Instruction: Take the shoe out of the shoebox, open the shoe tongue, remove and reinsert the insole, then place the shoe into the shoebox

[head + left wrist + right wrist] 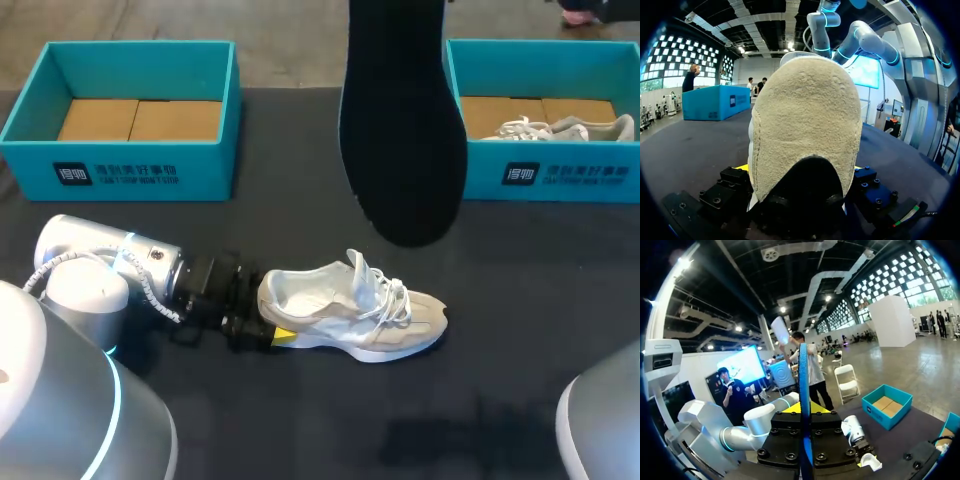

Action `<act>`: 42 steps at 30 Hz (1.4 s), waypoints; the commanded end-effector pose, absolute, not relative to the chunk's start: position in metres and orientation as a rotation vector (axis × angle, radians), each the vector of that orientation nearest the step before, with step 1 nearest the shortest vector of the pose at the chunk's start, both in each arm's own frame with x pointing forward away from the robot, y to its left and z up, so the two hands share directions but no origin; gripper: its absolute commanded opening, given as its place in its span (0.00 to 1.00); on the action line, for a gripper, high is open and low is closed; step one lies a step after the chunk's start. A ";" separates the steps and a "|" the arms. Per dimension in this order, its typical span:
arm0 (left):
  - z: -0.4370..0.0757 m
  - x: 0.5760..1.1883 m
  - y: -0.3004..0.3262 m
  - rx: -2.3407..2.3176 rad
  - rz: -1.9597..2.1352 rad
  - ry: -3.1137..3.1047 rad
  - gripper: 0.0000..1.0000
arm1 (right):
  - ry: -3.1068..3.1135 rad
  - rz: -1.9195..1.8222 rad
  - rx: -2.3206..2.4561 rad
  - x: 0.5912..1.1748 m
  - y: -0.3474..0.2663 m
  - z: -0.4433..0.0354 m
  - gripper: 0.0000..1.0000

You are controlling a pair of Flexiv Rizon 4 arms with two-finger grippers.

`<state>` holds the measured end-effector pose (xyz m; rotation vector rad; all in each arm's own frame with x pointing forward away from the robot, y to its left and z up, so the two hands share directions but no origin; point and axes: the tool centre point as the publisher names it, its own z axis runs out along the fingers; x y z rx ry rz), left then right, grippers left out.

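left pincer (pixel 265 322) clamped on the heel of the shoe (pixel 345 310), steadying it on the tabletop (pixel 300 420). right pincer (pixel 805 412) grips the insole (pixel 400 120) aloft, probably staged for reinsertion.

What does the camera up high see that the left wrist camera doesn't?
Only the head view shows the black insole held up in the air, the white laces on the shoe, and a second shoe lying in the right shoebox. Only the left wrist view shows the fuzzy beige back of the heel up close, with a black patch at its bottom. Both show the shoe on the black table, with its heel between the fingers of the left gripper.
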<state>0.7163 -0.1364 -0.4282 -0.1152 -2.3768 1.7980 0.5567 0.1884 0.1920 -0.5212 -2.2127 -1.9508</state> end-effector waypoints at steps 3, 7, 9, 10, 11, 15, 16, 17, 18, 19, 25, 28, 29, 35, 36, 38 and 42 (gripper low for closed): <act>-0.430 0.716 -0.137 -0.113 1.799 -2.379 0.00 | -2.237 -1.857 -0.580 0.531 0.197 0.213 0.00; -0.430 0.716 -0.137 -0.113 1.799 -2.379 0.00 | -2.230 -1.821 -0.614 0.516 0.196 0.220 0.00; -0.430 0.716 -0.137 -0.113 1.799 -2.379 0.00 | -2.211 -1.825 -0.624 0.511 0.195 0.225 0.00; -0.430 0.716 -0.137 -0.113 1.799 -2.379 0.00 | -2.214 -1.819 -0.636 0.509 0.195 0.228 0.00; -0.430 0.716 -0.137 -0.113 1.799 -2.379 0.00 | -2.212 -1.819 -0.643 0.506 0.196 0.231 0.00; -0.430 0.716 -0.137 -0.113 1.799 -2.379 0.00 | -2.206 -1.812 -0.662 0.498 0.198 0.240 0.00; -0.430 0.716 -0.137 -0.113 1.799 -2.379 0.00 | -2.202 -1.809 -0.671 0.496 0.198 0.241 0.00; -0.430 0.716 -0.137 -0.113 1.799 -2.379 0.00 | -2.189 -1.813 -0.673 0.494 0.197 0.243 0.00; -0.430 0.716 -0.137 -0.113 1.799 -2.379 0.00 | -2.186 -1.809 -0.678 0.492 0.197 0.244 0.00; -0.430 0.716 -0.137 -0.113 1.799 -2.379 0.00 | -2.183 -1.806 -0.686 0.490 0.196 0.245 0.00; -0.430 0.716 -0.137 -0.113 1.799 -2.379 0.00 | -2.128 -1.807 -0.700 0.482 0.196 0.249 0.00; -0.430 0.716 -0.137 -0.113 1.799 -2.379 0.00 | -2.100 -1.822 -0.713 0.478 0.199 0.248 0.00; -0.430 0.716 -0.137 -0.113 1.799 -2.379 0.00 | -2.093 -1.830 -0.718 0.476 0.200 0.248 0.00; -0.430 0.716 -0.137 -0.113 1.799 -2.379 0.00 | -2.077 -1.879 -0.735 0.466 0.200 0.247 0.00; -0.430 0.716 -0.137 -0.113 1.799 -2.379 0.00 | -2.087 -1.874 -0.733 0.465 0.201 0.245 0.00; -0.430 0.716 -0.137 -0.113 1.799 -2.379 0.00 | -2.102 -1.856 -0.739 0.465 0.203 0.238 0.00; -0.430 0.716 -0.137 -0.113 1.799 -2.379 0.00 | -2.139 -1.829 -0.724 0.465 0.205 0.232 0.00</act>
